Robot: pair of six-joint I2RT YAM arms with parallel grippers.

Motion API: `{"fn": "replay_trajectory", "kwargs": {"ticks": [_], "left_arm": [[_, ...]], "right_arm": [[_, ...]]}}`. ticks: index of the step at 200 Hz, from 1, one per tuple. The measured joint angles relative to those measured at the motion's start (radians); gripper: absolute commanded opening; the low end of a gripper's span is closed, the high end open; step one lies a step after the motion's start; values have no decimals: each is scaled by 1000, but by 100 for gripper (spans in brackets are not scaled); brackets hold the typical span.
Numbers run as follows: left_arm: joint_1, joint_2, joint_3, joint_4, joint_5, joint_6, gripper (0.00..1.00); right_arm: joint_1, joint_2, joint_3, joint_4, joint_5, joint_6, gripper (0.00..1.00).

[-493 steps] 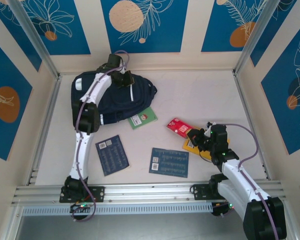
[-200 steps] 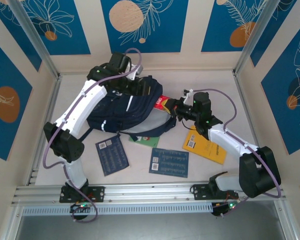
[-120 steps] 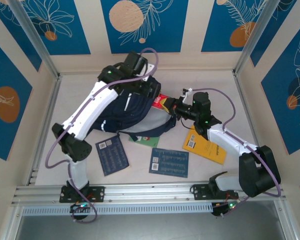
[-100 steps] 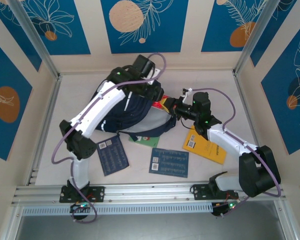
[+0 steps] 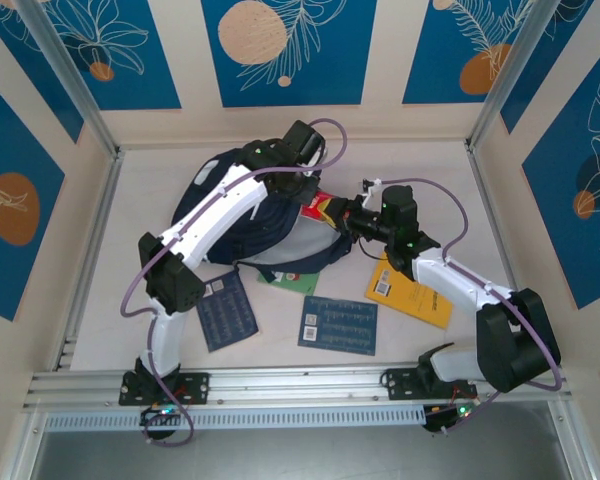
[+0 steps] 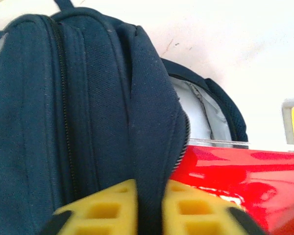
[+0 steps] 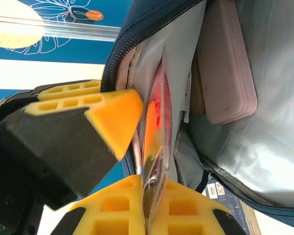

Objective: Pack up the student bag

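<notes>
pale tabletop (image 5: pixel 400 170) fills the middle of the overhead view, walled by cream panels with blue leaf prints. we see the student bag (image 5: pixel 270 225) lying left of centre in the upper half of that frame. it is navy, and its mouth faces right and shows light grey lining. the left claw (image 5: pixel 305 190) sits at the upper rim of that mouth.

in the left wrist view, the left claw's yellow fingers (image 6: pixel 108 208) sit at the bottom edge. they are pressed together on a fold of navy fabric beside the zip, so the claw pinches the bag's rim. the red packet (image 6: pixel 235 178) shines at the lower right, touching the opening.

the right claw (image 5: pixel 346 216) reaches in from right of centre in the overhead view, with the packet between it and the left claw. in the right wrist view the right claw sits at the bottom, clamped on the thin edge of the packet. the packet stands on edge and points up into the grey interior. a pink case (image 7: pixel 228 63) rests inside the bag at the upper right. the left claw's fingers show at the left, just beside the packet.

below the bag in the overhead view we find a green book (image 5: pixel 298 283) touching its lower edge and two dark blue cards (image 5: pixel 225 310) near the bottom. a yellow book (image 5: pixel 410 292) lies at the lower right, partly under the right arm.
</notes>
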Motion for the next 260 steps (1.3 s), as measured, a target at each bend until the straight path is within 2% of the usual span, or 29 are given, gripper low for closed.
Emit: {"fn": "replay_trajectory", "kwargs": {"ticks": [64, 127, 177, 207, 260], "left_arm": [[18, -45, -25, 11, -8, 9, 0], [70, -281, -109, 45, -87, 31, 0], [82, -360, -190, 91, -122, 57, 0], [82, -366, -214, 114, -118, 58, 0], [88, -367, -214, 122, -118, 58, 0]], "right_arm": [[17, -39, -3, -64, 22, -78, 0], [54, -46, -40, -114, 60, -199, 0], [71, 26, -33, -150, 71, -233, 0], [112, 92, 49, -168, 72, -237, 0], [205, 295, 288, -167, 111, -217, 0]]}}
